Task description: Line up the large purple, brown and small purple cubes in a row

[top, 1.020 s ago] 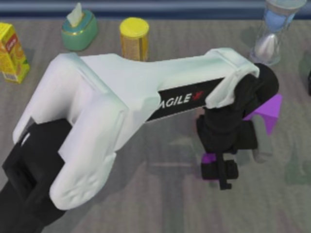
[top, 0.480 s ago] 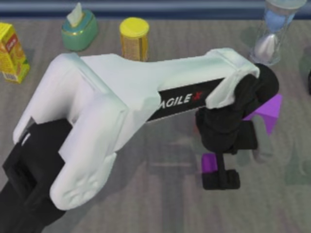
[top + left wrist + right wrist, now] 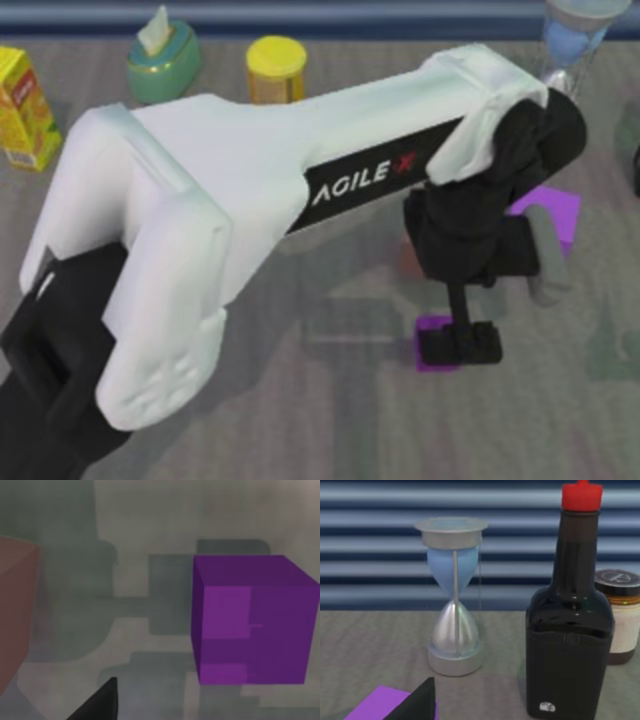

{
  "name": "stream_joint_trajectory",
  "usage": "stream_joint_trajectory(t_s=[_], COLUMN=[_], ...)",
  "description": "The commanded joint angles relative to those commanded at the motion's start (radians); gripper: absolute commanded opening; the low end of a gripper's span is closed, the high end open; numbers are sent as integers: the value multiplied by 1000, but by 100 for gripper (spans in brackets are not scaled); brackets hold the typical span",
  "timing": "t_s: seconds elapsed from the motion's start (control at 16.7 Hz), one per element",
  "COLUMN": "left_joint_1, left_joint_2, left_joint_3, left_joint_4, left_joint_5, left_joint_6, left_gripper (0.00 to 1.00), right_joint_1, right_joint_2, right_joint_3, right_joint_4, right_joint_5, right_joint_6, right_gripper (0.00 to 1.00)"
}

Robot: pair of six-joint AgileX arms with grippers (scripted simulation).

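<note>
My left gripper (image 3: 459, 345) hangs over the small deep-purple cube (image 3: 432, 340), right of table centre; fingers look spread, nothing held, and in the left wrist view the cube (image 3: 252, 622) sits free on the grey tabletop (image 3: 330, 420). The step looks like a release, so I'd lift straight up to avoid nudging it.

The large violet-purple cube (image 3: 552, 210) shows only a corner behind my arm, farther back and right. The reddish-brown cube (image 3: 15, 610) is cut off at the wrist view's edge, so I can't judge the row. My right gripper (image 3: 417, 702) is parked by a silver hourglass (image 3: 454, 597); finger state unreadable.
</note>
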Motion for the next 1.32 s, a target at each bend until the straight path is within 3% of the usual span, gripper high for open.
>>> stream_joint_trajectory(t_s=[0.24, 0.72, 0.96, 1.32], left_joint_1=[9, 35, 123, 326], left_joint_2=[-15, -76, -258, -731], left_joint_3=[79, 15, -155, -581], left_joint_4=[-88, -46, 59, 308], left_joint_5=[0, -4, -12, -24], left_joint_6=[-1, -19, -72, -205], left_gripper=[100, 100, 100, 100], right_joint_1=[0, 16, 53, 139], right_joint_2=[0, 71, 269, 754], right_joint_3=[0, 64, 216, 550], right_joint_4=[0, -47, -177, -492], right_joint_5=[0, 0, 3, 8], right_joint_6=[0, 19, 70, 195], right_gripper=[100, 100, 100, 100])
